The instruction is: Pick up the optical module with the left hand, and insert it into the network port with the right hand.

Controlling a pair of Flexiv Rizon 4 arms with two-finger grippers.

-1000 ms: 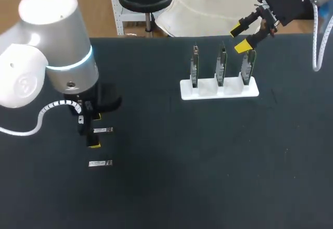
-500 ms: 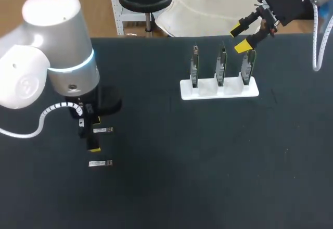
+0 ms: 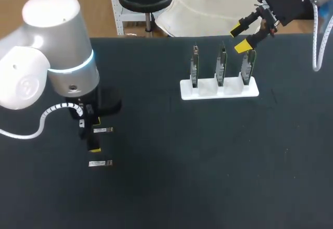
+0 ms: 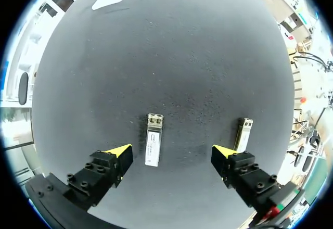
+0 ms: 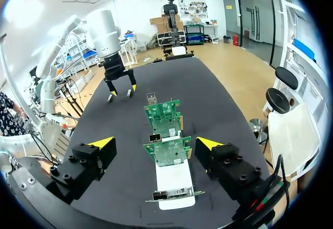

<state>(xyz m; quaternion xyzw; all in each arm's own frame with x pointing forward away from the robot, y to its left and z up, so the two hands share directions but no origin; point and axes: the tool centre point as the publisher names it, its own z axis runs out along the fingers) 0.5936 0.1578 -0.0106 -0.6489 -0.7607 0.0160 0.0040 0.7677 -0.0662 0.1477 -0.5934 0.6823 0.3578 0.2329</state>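
Risks first: optical module (image 4: 152, 145) sits off-centre between the left gripper (image 4: 171, 152) fingers, nearer one tip. Closing from here would likely shove or yaw it before both pads bite. It's flat and thin on the table (image 3: 208, 161), so a high grasp could slip off. The spare module (image 4: 243, 134) lies just outside the other finger, at 6 o'clock of the target in the head view, and descent could nudge it.

Pose: left arm enters from 9 o'clock, wrist pointing straight down, jaws wide, nothing held; can't tell tip height. Right gripper (image 3: 239, 38) is at 1 o'clock, tilted, wide and empty, above the network cards (image 5: 166, 152) in the white holder (image 3: 208, 91)
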